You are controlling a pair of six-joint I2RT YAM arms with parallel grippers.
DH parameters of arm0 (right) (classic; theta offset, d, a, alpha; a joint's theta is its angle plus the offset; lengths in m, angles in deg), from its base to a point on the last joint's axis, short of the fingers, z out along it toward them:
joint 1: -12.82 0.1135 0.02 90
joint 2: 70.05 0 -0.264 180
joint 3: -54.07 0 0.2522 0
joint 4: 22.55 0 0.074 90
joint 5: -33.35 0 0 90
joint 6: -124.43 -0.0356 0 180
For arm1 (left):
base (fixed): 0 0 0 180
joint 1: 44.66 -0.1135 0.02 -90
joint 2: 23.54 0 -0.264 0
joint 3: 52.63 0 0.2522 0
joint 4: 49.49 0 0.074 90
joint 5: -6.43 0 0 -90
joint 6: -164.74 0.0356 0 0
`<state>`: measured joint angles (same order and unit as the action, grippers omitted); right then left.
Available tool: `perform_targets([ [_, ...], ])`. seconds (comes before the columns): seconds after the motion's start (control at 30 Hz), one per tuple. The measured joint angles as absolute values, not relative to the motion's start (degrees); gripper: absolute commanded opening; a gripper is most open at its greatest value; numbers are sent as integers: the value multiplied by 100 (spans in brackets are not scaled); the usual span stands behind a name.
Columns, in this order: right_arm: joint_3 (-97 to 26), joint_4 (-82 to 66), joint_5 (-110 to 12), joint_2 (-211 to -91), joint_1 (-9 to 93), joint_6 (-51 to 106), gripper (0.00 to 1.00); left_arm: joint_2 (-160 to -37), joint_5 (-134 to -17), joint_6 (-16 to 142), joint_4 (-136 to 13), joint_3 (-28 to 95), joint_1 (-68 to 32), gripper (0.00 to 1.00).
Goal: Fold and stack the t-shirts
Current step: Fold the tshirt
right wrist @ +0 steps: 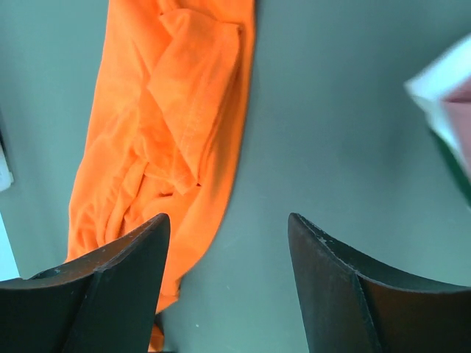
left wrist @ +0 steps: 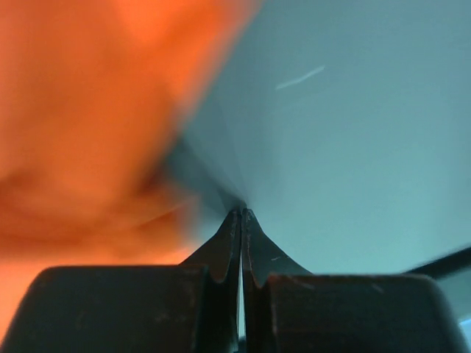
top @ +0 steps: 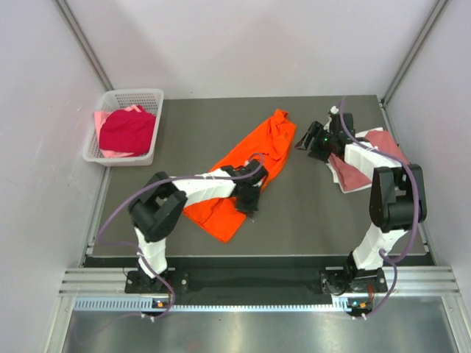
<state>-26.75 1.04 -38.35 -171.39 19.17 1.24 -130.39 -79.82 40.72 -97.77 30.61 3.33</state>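
Orange t-shirt: we see the orange t-shirt [top: 254, 151] lying crumpled in a long diagonal band across the middle of the table [top: 309, 220], not yet spread or folded.
Left pincer: the left gripper [top: 248, 195] sits low at the shirt's right-hand border, its fingers pressed together. In the left wrist view the tips meet with orange cloth blurred just to one side. We cannot tell whether any hem is caught between them.
Right pincer: the right gripper [right wrist: 227, 220] hangs spread wide and holds nothing, above bare table just beside the shirt's far end.
Done: by the right edge of the table a dusty rose t-shirt [top: 355, 176] lies flat on a white t-shirt [top: 337, 170]. We judge this to be the start of the stack.
Left to do: a crimson t-shirt [top: 126, 130] and a pale pink t-shirt [top: 100, 118] wait in the basket [top: 151, 99] at the far left corner.
Progress: we judge the task under halfway, with the orange shirt in hand and two more to follow.
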Motion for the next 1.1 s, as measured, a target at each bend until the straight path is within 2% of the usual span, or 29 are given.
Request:
perform_targets([
  [0.3, -2481, 222, -3848, -16868, 1360, 253, 66, -14342, -7245, 2855, -8223, 4623, 1535, 0],
  [0.33, -2481, 224, -3848, -16868, 1336, 261, 66, -14357, -7204, 2809, -8192, 4709, 1620, 5],
  [0.43, -2453, 196, -3822, -16868, 1329, 281, 66, -14278, -7232, 2813, -8175, 4822, 1738, 32],
  [0.47, -2426, 185, -3808, -16868, 1329, 281, 66, -14206, -7322, 2850, -8260, 4805, 1714, 44],
  [0.53, -2341, 148, -3784, -16868, 1347, 275, 67, -13896, -7540, 2955, -8356, 4545, 1583, 55],
  [0.57, -2306, 135, -3771, -16870, 1371, 270, 67, -13681, -7623, 2986, -8474, 4361, 1484, 59],
  [0.67, -2269, 100, -3760, -16929, 1443, 242, 68, -12665, -7866, 3189, -8708, 3504, 899, 61],
  [0.9, -2636, 27, -3723, -17679, 1838, 128, 74, -10366, -8167, 3760, -9032, 1902, -1477, 67],
  [1.0, -3117, 69, -3706, -18162, 1959, 93, 75, -10138, -8192, 3972, -9161, 1557, -2164, 70],
  [1.03, -3311, 69, -3701, -18332, 1991, 82, 75, -10141, -8159, 4039, -9158, 1443, -2402, 76],
  [1.1, -3725, 117, -3647, -18625, 2033, 73, 74, -10171, -8104, 4118, -9158, 1192, -2859, 77],
])
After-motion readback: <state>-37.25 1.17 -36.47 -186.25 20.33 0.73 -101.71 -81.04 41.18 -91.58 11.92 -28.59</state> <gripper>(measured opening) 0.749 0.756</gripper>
